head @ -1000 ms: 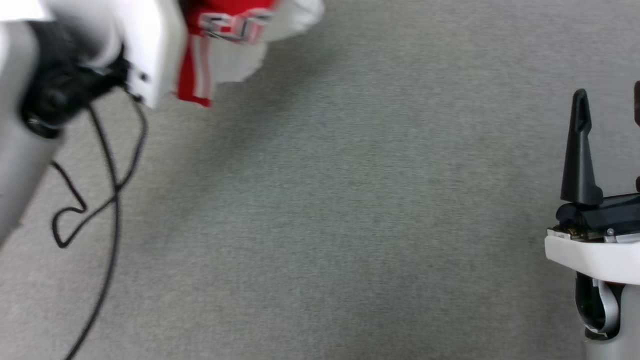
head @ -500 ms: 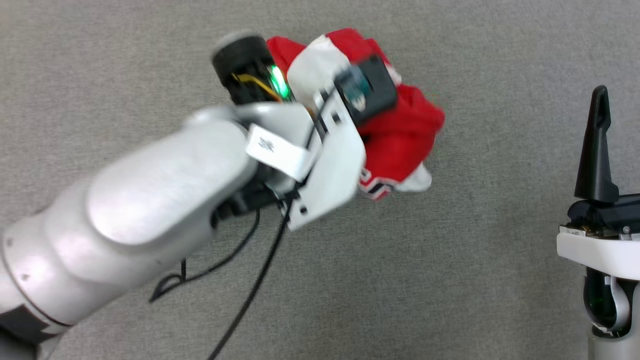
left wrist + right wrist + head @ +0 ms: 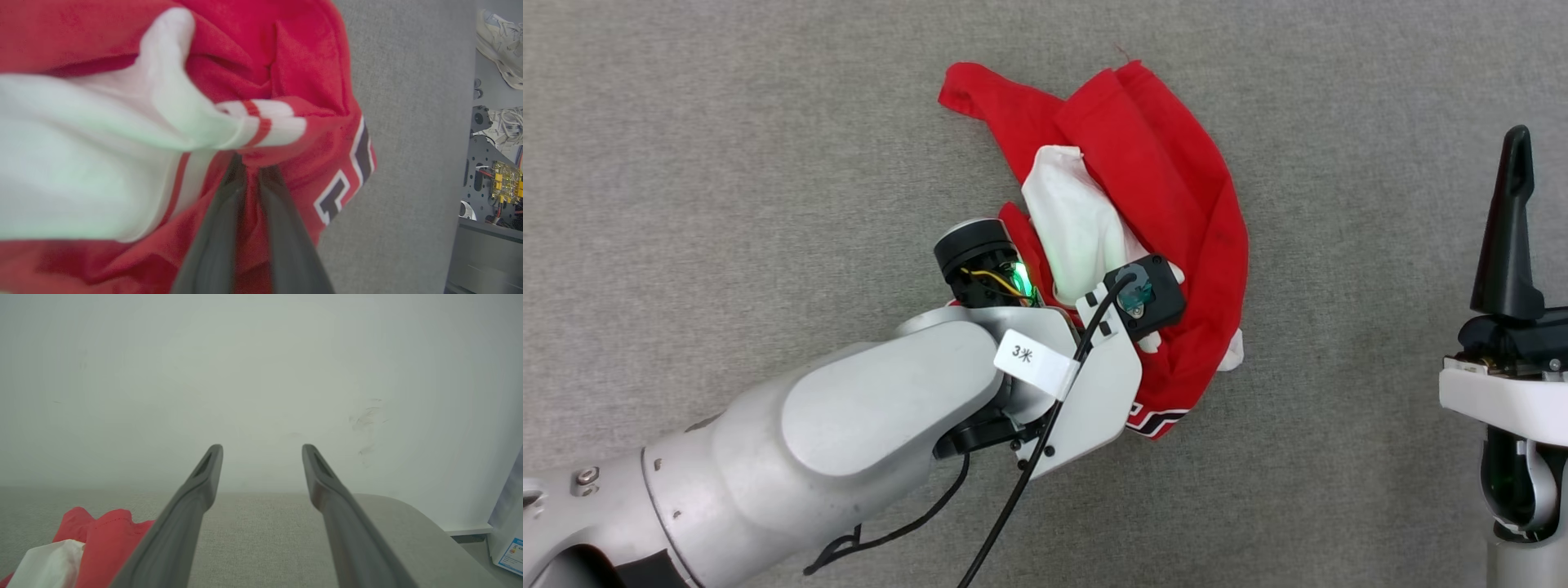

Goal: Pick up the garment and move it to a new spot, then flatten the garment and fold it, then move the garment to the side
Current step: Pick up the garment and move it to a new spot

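Drawn back and down since the earlier frame, the left gripper point(image 3: 251, 161) clenched the garment point(image 3: 1176, 188), crumpled on the grey surface point(image 3: 768, 122) partly beneath its wrist and black cable point(image 3: 1011, 506), with the right gripper point(image 3: 261, 457) released, well apart.

garment point(image 3: 1176, 196): on surface point(image 3: 727, 163), 12 o'clock.
left gripper point(image 3: 251, 163): at garment's 7 o'clock side.
right gripper point(image 3: 262, 453): garment's 3 o'clock, well apart.

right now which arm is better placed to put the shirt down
Left, probably: the left pincer is shut on the garment, bunched on the grey surface; the right pincer stands open off to the side, apart from it.
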You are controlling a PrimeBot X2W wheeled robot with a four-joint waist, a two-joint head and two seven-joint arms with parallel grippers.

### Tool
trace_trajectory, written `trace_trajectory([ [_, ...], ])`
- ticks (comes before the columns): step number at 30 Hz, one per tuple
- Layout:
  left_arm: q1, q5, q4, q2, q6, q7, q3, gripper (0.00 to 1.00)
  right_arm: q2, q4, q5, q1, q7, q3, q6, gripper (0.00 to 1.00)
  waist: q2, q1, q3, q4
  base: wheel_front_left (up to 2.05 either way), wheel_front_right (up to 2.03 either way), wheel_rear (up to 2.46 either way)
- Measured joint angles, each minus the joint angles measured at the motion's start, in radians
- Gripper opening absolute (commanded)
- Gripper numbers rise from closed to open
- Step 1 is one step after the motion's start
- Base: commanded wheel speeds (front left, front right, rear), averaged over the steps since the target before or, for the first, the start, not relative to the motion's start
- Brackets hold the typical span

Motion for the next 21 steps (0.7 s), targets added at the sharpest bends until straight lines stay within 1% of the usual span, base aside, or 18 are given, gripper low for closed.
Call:
trace_trajectory([
  [1, 0.000, 0.007, 0.008, -0.005, 0.000, -0.016, -0.001, 0.44, 0.000, 0.003, -0.001, 0.000, 0.000, 0.000, 0.000, 1.00, 0.0000, 0.0000, -0.002, 0.004, 0.00, 0.00, 0.00],
  [2, 0.001, 0.015, 0.014, -0.009, 0.000, -0.042, -0.002, 1.00, 0.000, 0.005, -0.002, 0.000, 0.000, 0.000, 0.000, 1.00, 0.0000, 0.0000, -0.007, 0.008, 0.00, 0.00, 0.00],
  [5, 0.000, 0.017, 0.039, -0.021, 0.000, -0.130, -0.005, 1.00, 0.000, 0.011, -0.011, 0.003, 0.000, 0.000, 0.000, 1.00, 0.0001, 0.0000, -0.026, 0.021, 0.00, 0.00, 0.00],
  [7, -0.002, 0.013, 0.051, -0.027, 0.000, -0.214, 0.005, 1.00, 0.000, 0.013, -0.016, 0.012, 0.000, -0.001, 0.000, 1.00, 0.0000, 0.0000, -0.044, 0.030, 0.00, 0.00, 0.00],
  [9, -0.003, 0.014, 0.060, -0.028, 0.000, -0.298, 0.040, 1.00, 0.000, 0.019, -0.021, 0.026, 0.000, -0.001, 0.000, 1.00, 0.0000, 0.0000, -0.065, 0.040, 0.00, 0.00, 0.00],
  [12, 0.005, 0.013, 0.063, -0.021, 0.025, -0.409, 0.096, 1.00, 0.000, 0.027, -0.032, 0.044, 0.000, -0.002, 0.000, 1.00, 0.0000, 0.0000, -0.097, 0.058, 0.00, 0.00, 0.00],
  [15, 0.043, 0.022, 0.051, 0.007, 0.074, -0.518, 0.152, 1.00, 0.000, 0.037, -0.038, 0.066, 0.000, -0.003, 0.000, 1.00, 0.0000, 0.0000, -0.129, 0.077, 0.00, 0.00, 0.00],
  [21, 0.149, 0.048, 0.032, 0.076, 0.211, -0.700, 0.239, 1.00, 0.001, 0.064, -0.047, 0.108, 0.000, -0.004, 0.000, 1.00, 0.0000, 0.0000, -0.186, 0.117, 0.00, 0.00, 0.00],
])
